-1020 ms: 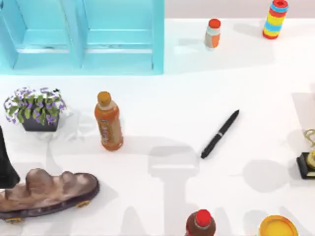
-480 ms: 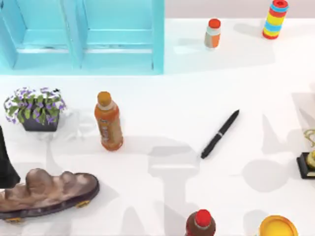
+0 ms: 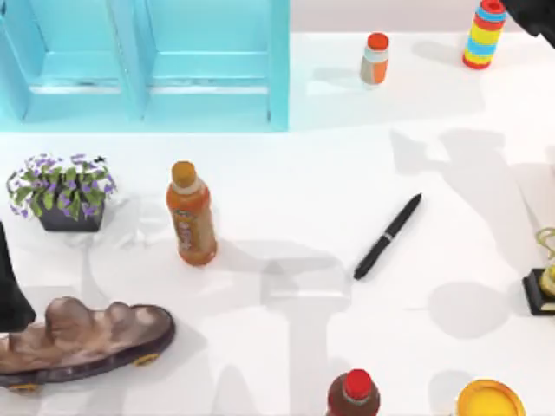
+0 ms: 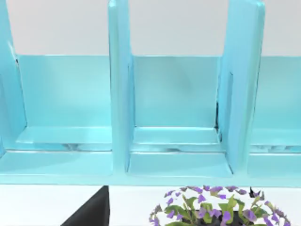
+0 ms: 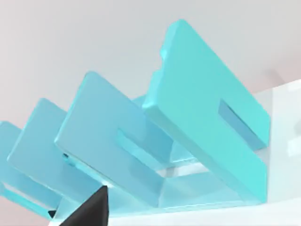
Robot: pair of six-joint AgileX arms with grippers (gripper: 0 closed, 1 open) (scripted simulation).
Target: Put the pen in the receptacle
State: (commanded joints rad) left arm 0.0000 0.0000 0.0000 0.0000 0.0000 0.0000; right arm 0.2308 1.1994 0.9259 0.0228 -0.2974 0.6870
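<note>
White tabletop (image 3: 347, 165) spreads across the whole top view, with a pale wall behind it in the wrist views. Largest on it is one turquoise receptacle (image 3: 147, 65) at the far left, an open rack split by upright dividers; the left wrist view (image 4: 178, 117) looks straight into three of its compartments, and the right wrist view (image 5: 188, 122) sees its dividers slantwise.

Next in size is one brown rock ornament (image 3: 82, 338) on a dark base at the near left, then one potted plant (image 3: 61, 192) with purple flowers, just in front of the receptacle's left end.

Bottles number four: one orange bottle (image 3: 191, 215) standing near the plant, one small orange-and-white bottle (image 3: 375, 59) at the far edge, one striped bottle (image 3: 484, 33) at the far right, and one dark bottle with a red cap (image 3: 354, 394) at the near edge. Beside that last one sits one round yellow lid or container (image 3: 490, 400). One gold trophy-like piece (image 3: 543, 282) on a black base is cut off by the right edge.

Smallest is the one pen (image 3: 388, 236), all black, lying flat and slanted on bare table right of centre, well apart from the receptacle and touching nothing else.

A dark part of the left arm (image 3: 10, 295) stands at the left edge, and a dark part of the right arm (image 3: 533, 13) is at the far right corner. I cannot tell how far either pincer is open, or whether it holds anything.
</note>
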